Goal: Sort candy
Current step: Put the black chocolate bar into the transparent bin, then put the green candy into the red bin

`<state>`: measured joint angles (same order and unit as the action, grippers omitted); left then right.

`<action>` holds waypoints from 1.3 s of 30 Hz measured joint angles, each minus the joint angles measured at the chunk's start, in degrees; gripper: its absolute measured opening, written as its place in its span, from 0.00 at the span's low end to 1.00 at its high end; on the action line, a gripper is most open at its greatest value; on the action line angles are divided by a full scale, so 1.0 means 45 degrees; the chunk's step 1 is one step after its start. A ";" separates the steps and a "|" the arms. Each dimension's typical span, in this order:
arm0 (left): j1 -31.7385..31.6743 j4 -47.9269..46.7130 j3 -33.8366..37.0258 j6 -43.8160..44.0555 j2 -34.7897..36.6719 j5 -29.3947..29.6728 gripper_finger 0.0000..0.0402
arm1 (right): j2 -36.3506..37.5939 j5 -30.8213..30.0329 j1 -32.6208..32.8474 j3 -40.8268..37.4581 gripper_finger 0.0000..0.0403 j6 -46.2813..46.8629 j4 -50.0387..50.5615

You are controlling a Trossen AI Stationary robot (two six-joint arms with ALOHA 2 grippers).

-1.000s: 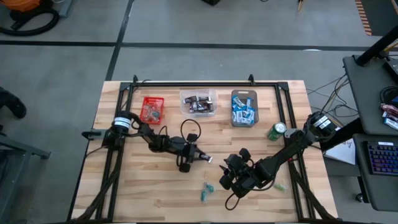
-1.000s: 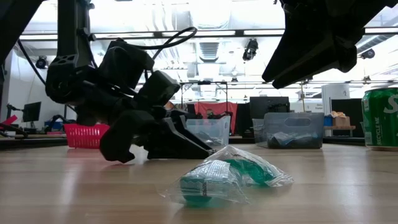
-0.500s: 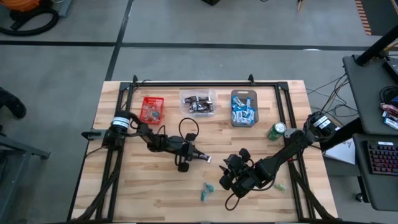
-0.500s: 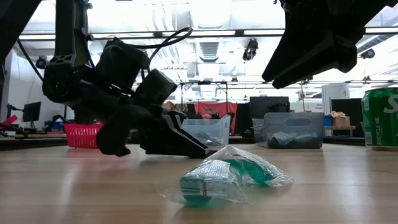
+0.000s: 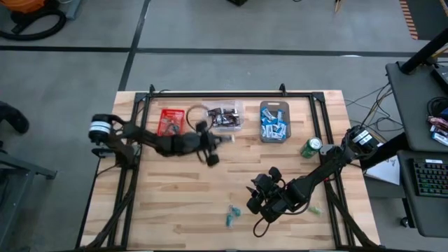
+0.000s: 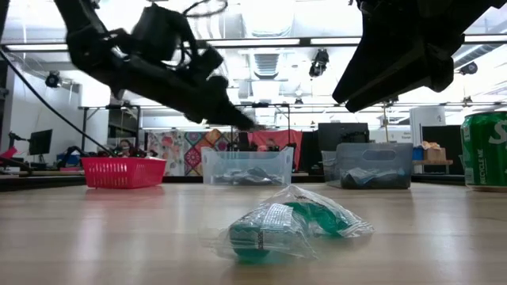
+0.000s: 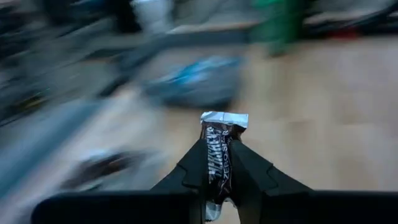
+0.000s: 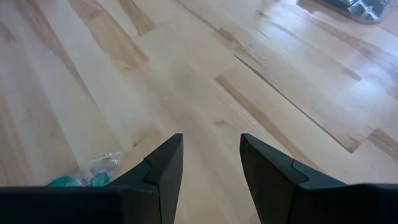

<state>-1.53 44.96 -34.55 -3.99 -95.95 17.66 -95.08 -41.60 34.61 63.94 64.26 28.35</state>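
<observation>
My left gripper (image 5: 217, 140) is raised above the table just near of the clear bin (image 5: 222, 115) and is shut on a dark brown wrapped candy (image 7: 217, 158). In the low view the left gripper (image 6: 244, 123) hangs high, in front of that bin (image 6: 247, 167). My right gripper (image 5: 252, 199) is open and hovers near the table's near edge. Just to its left, green candies in clear wrap (image 5: 232, 214) lie on the wood; they also show in the low view (image 6: 285, 222) and in the right wrist view (image 8: 87, 177). My left gripper pinches the dark brown candy between its two fingers (image 7: 193, 168), which lie along its length. The crimped silver end (image 7: 224, 118) sticks out past the fingertips. The candy is lifted clear of the table.
Along the far edge stand a red basket (image 5: 171, 122), the clear bin with dark candies and a grey bin (image 5: 274, 121) with blue-and-white ones. A green can (image 5: 311, 147) stands right of centre. Another green candy (image 5: 315, 209) lies near the right arm. Bare wood spans the middle.
My left gripper has risen off the table and swung toward the far edge, up to the clear bin, carrying the dark candy clear of the wood. Its arm has stretched out from the left. The right arm and the green candies have kept still.
</observation>
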 joint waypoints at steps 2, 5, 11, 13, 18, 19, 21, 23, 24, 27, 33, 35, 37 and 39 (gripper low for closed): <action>-0.0777 -0.0902 -0.0132 -0.0221 0.0403 0.0609 0.06 | 0.0001 0.0000 0.0000 0.0000 0.37 0.0002 0.0000; -0.2173 -0.1445 -0.0547 -0.0473 0.0681 0.0633 0.06 | -0.0001 0.0000 0.0000 -0.0005 0.37 -0.0015 -0.0031; -0.4538 -0.3103 -0.1525 0.0379 0.0237 -0.0714 0.09 | 0.0002 0.0000 0.0000 -0.0010 0.37 -0.0123 -0.0092; -0.4758 -0.3510 -0.1768 0.0452 0.0121 -0.1381 0.11 | 0.0003 0.0000 0.0000 -0.0015 0.37 -0.0123 -0.0079; -0.4772 -0.3698 -0.1892 0.0329 -0.0065 -0.1395 0.16 | 0.0003 0.0122 0.0000 -0.0024 0.37 -0.0194 -0.0071; -0.4767 -0.3656 -0.1902 0.0327 -0.0040 -0.1395 0.17 | 0.0003 0.0277 0.0000 -0.0024 0.37 -0.0184 -0.0082; -0.4719 -0.3760 -0.1878 0.0343 0.0031 -0.1395 0.18 | 0.0003 0.0770 0.0000 -0.0024 0.37 0.0003 -0.0052; -0.4565 -0.4037 -0.1869 0.0346 0.0144 -0.1372 0.18 | 0.0003 0.1659 0.0000 0.0027 0.37 0.0347 0.0019; -0.4417 -0.4115 -0.1868 0.0342 0.0192 -0.1371 0.18 | 0.0003 0.2313 -0.0001 0.0061 0.37 0.0531 0.0006; -0.3759 -0.4294 -0.1788 0.0342 0.0303 -0.1390 0.18 | 0.0008 0.4853 0.0000 0.0112 0.37 0.1331 0.0033; -0.1852 -0.4295 -0.1493 0.0134 0.0592 -0.1386 0.18 | 0.0008 0.9589 0.0283 0.0121 0.37 0.4702 0.1683; -0.1155 -0.4322 -0.1363 0.0116 0.0820 -0.1386 0.18 | 0.0008 1.1094 0.0470 0.0121 0.37 0.5288 0.2953; -0.0515 -0.4284 -0.1285 0.0113 0.1075 -0.1381 0.18 | 0.0008 1.2515 0.0642 0.0121 0.37 0.5610 0.4349; 0.0083 -0.4290 -0.1219 0.0099 0.1331 -0.1371 0.18 | 0.0008 1.3503 0.0762 0.0121 0.37 0.5730 0.5703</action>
<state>-1.15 25.66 -40.04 -3.55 -89.96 11.49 -95.04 19.16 38.04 64.49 90.04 54.01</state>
